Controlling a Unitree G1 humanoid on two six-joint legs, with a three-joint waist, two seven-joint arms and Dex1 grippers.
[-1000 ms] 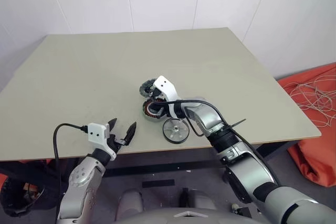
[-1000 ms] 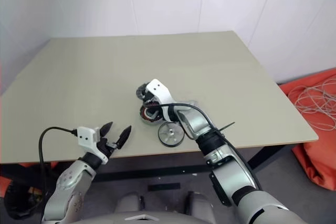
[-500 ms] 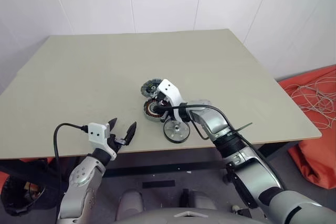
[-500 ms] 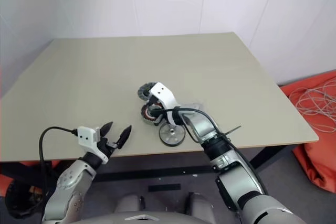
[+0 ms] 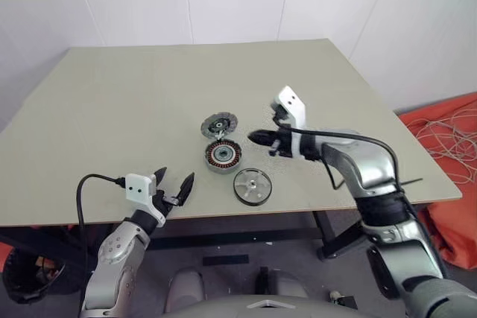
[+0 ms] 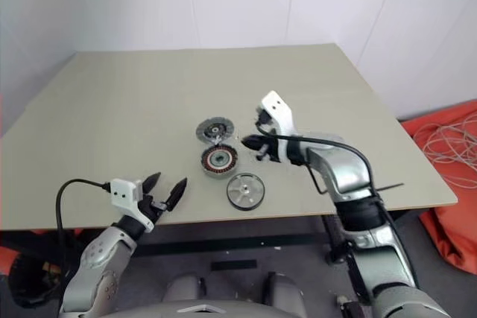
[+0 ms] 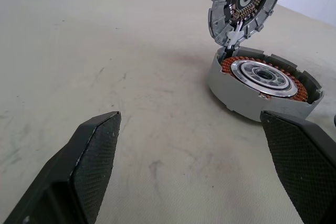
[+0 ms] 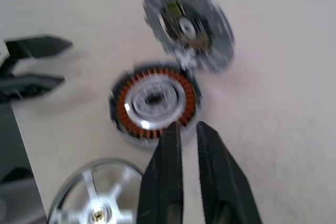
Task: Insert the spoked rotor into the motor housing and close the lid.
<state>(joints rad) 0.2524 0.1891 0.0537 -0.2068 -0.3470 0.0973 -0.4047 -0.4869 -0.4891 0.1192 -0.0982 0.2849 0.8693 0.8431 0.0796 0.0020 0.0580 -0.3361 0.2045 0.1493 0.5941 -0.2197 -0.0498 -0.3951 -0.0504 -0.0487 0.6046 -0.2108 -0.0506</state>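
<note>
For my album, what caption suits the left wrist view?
Two open black fingers frame the motor housing on the table, its lid hinged upright.

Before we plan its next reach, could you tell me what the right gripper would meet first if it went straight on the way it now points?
Most likely the motor housing. The right gripper points slightly downward toward it, and the right wrist view shows the copper windings just past the fingertips. Depth is uncertain, so it might strike the table just short of it.
</note>
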